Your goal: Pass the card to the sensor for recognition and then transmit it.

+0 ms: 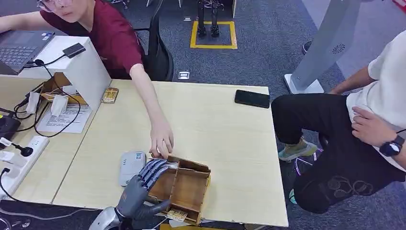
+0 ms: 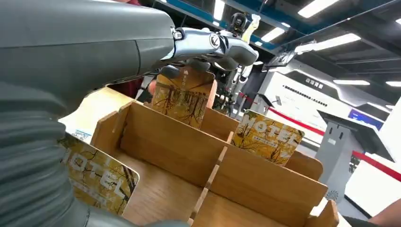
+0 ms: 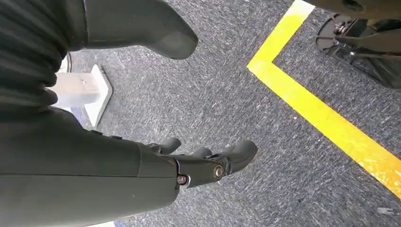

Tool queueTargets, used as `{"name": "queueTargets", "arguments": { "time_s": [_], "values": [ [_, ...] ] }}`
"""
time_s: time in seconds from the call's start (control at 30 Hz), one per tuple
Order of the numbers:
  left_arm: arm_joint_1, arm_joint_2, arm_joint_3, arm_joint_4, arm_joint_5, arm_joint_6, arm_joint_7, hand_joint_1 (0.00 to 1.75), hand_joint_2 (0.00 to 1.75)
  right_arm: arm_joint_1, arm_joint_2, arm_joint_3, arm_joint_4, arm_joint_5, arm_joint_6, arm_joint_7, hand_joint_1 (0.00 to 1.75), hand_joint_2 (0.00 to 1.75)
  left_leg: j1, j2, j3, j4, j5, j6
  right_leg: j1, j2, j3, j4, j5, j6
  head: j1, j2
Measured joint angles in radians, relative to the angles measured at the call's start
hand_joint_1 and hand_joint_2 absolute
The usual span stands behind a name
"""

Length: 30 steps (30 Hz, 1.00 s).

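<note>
A light wooden table (image 1: 215, 120) carries everything. At its near edge, a little left of the middle, a wooden divided box (image 1: 184, 187) is set at a slant, with compartments seen from the head view and the left wrist view (image 2: 198, 161). Just beside the box, on the side toward the table's left edge, a small grey-white card sensor (image 1: 131, 165) lies flat. At the far left corner a white stand (image 1: 84, 67) is placed with cables and a sheet of paper below it, and a laptop (image 1: 19, 48) behind it. A black phone (image 1: 252, 98) lies near the far right corner.

A person in a dark red shirt (image 1: 112, 38) is seated behind the far edge, one arm stretched across the table, the hand (image 1: 162, 140) reaching the far rim of the box. Another person in black trousers (image 1: 335, 143) is seated beyond the right edge.

The left hand (image 1: 143, 184) is held over the box's left side, fingers stretched toward its far rim. In the left wrist view a yellow-brown card (image 2: 182, 97) is seen upright at that far rim, directly under the fingers (image 2: 213, 45); whether it is pinched by them or only touched cannot be told. Two more "MOTEL" cards are seen, one (image 2: 267, 137) standing in a farther compartment and one (image 2: 97, 175) near the wrist.

The right hand (image 3: 208, 163) hangs over grey carpet beside a yellow floor line (image 3: 321, 113), fingers loosely apart and nothing in them.
</note>
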Motion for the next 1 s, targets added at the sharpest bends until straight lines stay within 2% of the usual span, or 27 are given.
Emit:
{"name": "queueTargets", "arguments": {
  "time_s": [0.83,1.0],
  "values": [
    [0.001,-0.003,0.001,0.0,0.003,0.003,0.002,0.0,1.75,0.0,0.0,-0.001,0.0,0.004,0.0,0.0,0.0,1.75,0.0,0.0,0.0,0.0,0.0,0.0,0.0,0.0,-0.001,0.0,0.0,0.0,0.0,0.0],
    [0.001,-0.003,0.002,0.0,-0.003,0.014,0.018,0.0,1.75,0.0,0.0,-0.001,0.0,0.005,-0.001,0.0,0.0,1.75,0.0,0.0,0.0,0.0,0.0,0.0,0.0,0.0,-0.001,0.0,0.0,0.0,0.0,0.0]
  ]
}}
